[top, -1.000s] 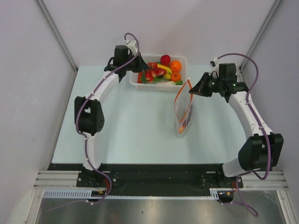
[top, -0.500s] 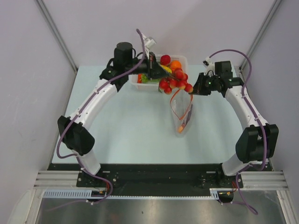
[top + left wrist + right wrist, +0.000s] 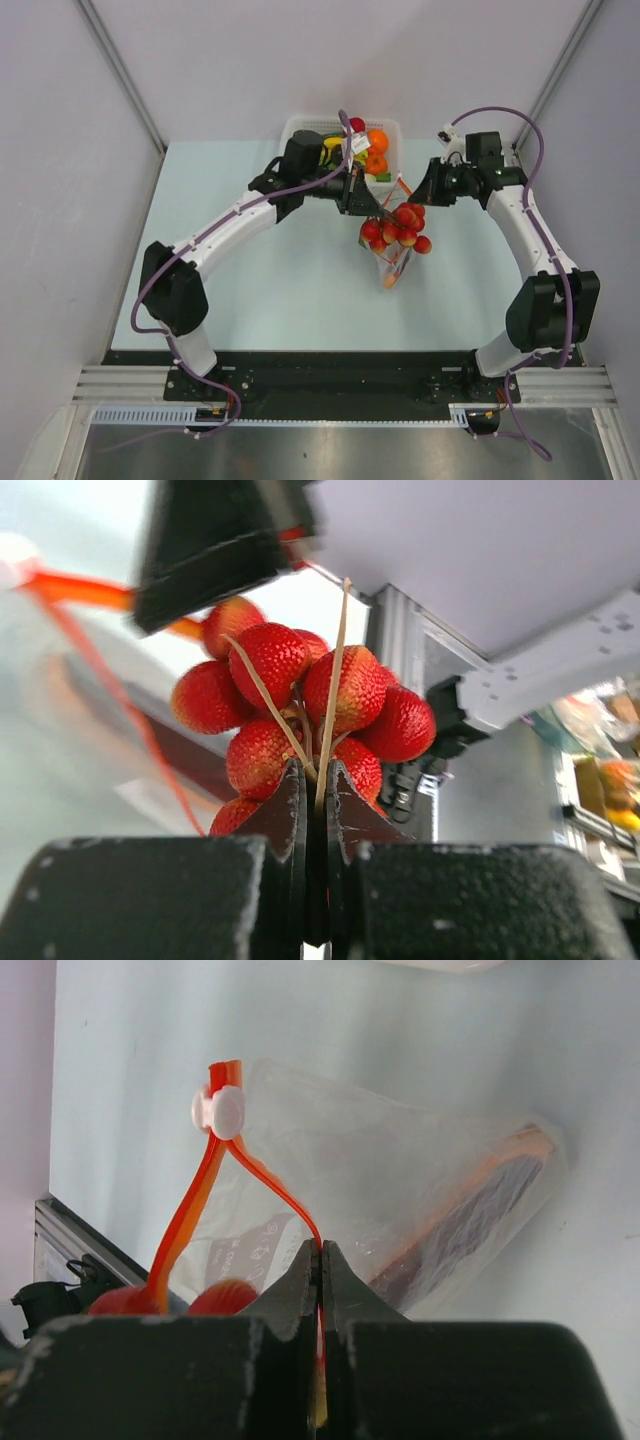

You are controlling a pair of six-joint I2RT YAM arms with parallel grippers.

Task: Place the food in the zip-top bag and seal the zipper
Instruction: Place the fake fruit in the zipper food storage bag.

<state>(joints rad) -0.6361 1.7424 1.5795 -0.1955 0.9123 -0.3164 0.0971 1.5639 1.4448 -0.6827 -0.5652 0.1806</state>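
**Berries at the mouth, zipper not yet shut**

Shows a red-brown slab (image 3: 470,1215) already inside the zip-top bag (image 3: 330,1155), right of table centre. Pinches the berry cluster (image 3: 398,228) by its stems in the left gripper (image 3: 315,780), hanging at the bag's mouth. Clamps the zipper (image 3: 255,1175) edge in the right gripper (image 3: 320,1260), holding it up. Leaves more fruit in the far white basket (image 3: 296,124), then sealing. Bears faint print on the bag, unreadable.

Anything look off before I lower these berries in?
Nothing is spilled or damaged. One thing to watch: the left tool grips the berries only by their thin stems. The right tool lifts just one side of the zipper, so the bag mouth looks narrow for that wide cluster.
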